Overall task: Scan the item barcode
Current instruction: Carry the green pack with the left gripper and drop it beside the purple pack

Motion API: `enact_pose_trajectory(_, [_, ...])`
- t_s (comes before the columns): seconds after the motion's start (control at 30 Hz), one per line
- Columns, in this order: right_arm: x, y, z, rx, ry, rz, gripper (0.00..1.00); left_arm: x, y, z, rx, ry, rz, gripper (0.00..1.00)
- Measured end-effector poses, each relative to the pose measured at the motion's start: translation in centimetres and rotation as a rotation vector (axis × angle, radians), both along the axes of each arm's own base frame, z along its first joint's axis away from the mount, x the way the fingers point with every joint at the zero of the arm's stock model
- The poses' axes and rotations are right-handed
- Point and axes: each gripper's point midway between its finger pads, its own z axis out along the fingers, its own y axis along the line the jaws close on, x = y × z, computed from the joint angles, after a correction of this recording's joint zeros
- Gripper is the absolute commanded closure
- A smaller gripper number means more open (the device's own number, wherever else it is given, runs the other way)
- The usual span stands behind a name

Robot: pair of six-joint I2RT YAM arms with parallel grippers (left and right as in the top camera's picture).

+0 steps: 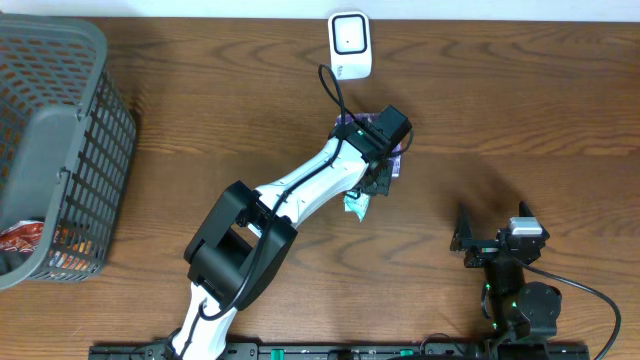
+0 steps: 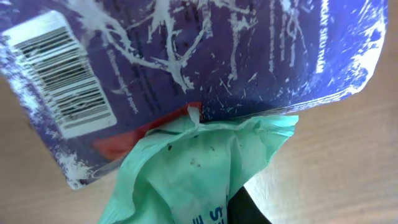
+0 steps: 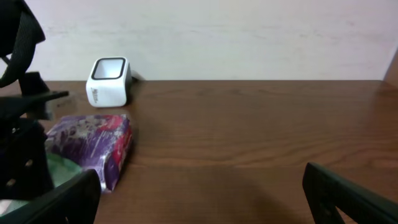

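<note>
A purple package (image 2: 205, 56) lies on the table just in front of the white scanner (image 1: 350, 42), with a white barcode label (image 2: 62, 74) showing on its upper left face. My left gripper (image 1: 381, 172) hangs over that package, shut on a crumpled green packet (image 2: 193, 168). One dark finger (image 2: 252, 210) shows beside the packet. From above, the green packet (image 1: 356, 203) sticks out under the arm. My right gripper (image 3: 202, 199) is open and holds nothing, well to the right of the purple package (image 3: 93, 146).
A grey mesh basket (image 1: 60, 150) stands at the left edge with an orange packet (image 1: 30, 245) inside. The scanner (image 3: 109, 81) sits near the table's back edge by the wall. The right arm's base (image 1: 520, 300) is at the front right.
</note>
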Motion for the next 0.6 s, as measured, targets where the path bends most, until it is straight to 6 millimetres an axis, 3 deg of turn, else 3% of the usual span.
enact_pose_trajectory(0.2, [0.0, 0.0, 0.0, 0.000, 0.000, 0.000, 0.01, 1.3, -0.4, 0.4, -0.010, -0.059, 0.009, 0.93])
enact_pose_trajectory(0.43, [0.0, 0.0, 0.0, 0.000, 0.000, 0.000, 0.01, 0.7, 0.3, 0.5, 0.020, -0.043, -0.009, 0.93])
enact_pose_trajectory(0.5, [0.0, 0.0, 0.0, 0.000, 0.000, 0.000, 0.01, 1.0, 0.4, 1.6, 0.008, -0.065, -0.022, 0.93])
enact_pose_trajectory(0.6, [0.0, 0.0, 0.0, 0.000, 0.000, 0.000, 0.01, 1.8, 0.8, 5.1, -0.030, -0.136, -0.029, 0.92])
